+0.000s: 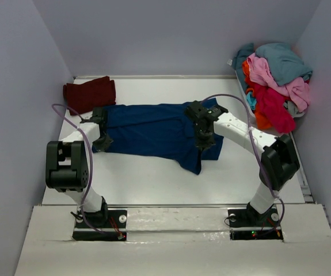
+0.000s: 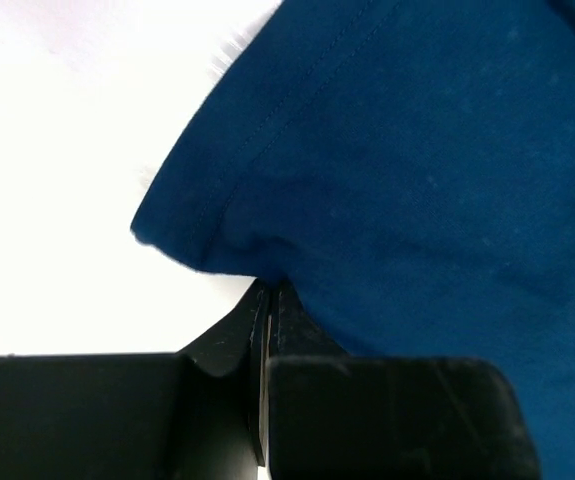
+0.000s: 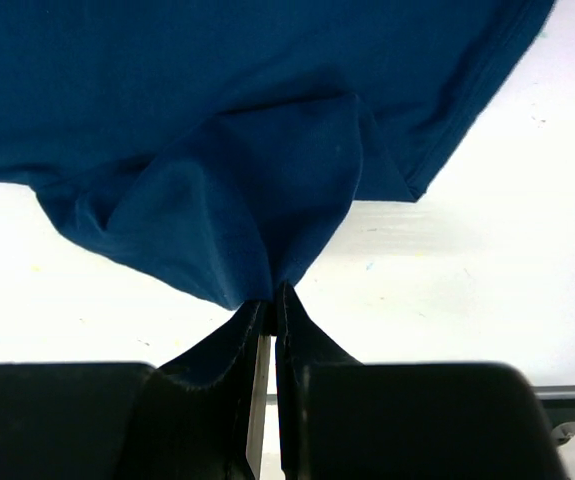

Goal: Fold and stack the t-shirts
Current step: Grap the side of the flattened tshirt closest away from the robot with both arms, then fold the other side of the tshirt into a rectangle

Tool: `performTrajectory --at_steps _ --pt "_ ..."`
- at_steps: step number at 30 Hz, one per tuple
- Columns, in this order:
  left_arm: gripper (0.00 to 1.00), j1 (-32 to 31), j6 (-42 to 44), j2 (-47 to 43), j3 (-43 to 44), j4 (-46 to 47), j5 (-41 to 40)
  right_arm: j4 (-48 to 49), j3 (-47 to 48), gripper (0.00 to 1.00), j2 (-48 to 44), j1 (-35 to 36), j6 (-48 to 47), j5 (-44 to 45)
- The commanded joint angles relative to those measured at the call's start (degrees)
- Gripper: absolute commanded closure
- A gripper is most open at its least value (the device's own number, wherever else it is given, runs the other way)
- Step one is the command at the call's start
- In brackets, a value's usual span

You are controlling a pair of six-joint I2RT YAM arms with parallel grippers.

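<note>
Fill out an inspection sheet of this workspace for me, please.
Surface: white table, mostly bare.
Job's things: navy t-shirt spread mid-table; maroon t-shirt folded at far left; heap of t-shirts, teal, pink, red and orange, at far right.
Clutter: nothing seen.
Tools: left tool shut on the navy t-shirt's edge; right tool shut on a pinched fold of it.
Cables: purple cables loop along both arms.
Surroundings: pale grey walls on three sides.

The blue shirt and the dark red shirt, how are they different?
The blue shirt lies spread out mid-table; the dark red shirt sits folded small at the far left. The left fingers and right fingers pinch the blue shirt; none hold the dark red shirt. Both rest on the table.
</note>
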Motion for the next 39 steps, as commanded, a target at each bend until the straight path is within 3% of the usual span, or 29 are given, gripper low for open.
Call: performTrajectory --at_steps 1,13,25,36,38,39 --pt "0.94 0.1 1.2 -4.9 5.3 -3.2 -4.9 -1.8 4.9 0.88 -3.9 -0.2 1.6 4.0" --pt "0.95 0.1 2.1 -2.1 18.5 -7.2 -8.3 -1.8 16.1 0.88 0.9 -4.3 0.3 10.1" --pt "0.94 0.1 1.1 14.4 35.3 -9.7 -7.8 -0.2 25.8 0.88 10.8 -14.7 -4.1 8.9" --pt "0.93 -0.4 1.8 28.2 49.7 -12.5 -8.1 -4.6 44.9 0.86 26.1 -17.3 -6.4 7.6" --pt "0.67 -0.9 2.2 29.1 51.1 -12.5 -8.2 -4.9 45.3 0.73 27.5 -17.3 -6.5 6.0" --pt "0.49 -1.6 2.6 28.7 50.2 -11.8 -8.4 -4.6 45.3 0.66 27.2 -17.3 -6.3 5.4"
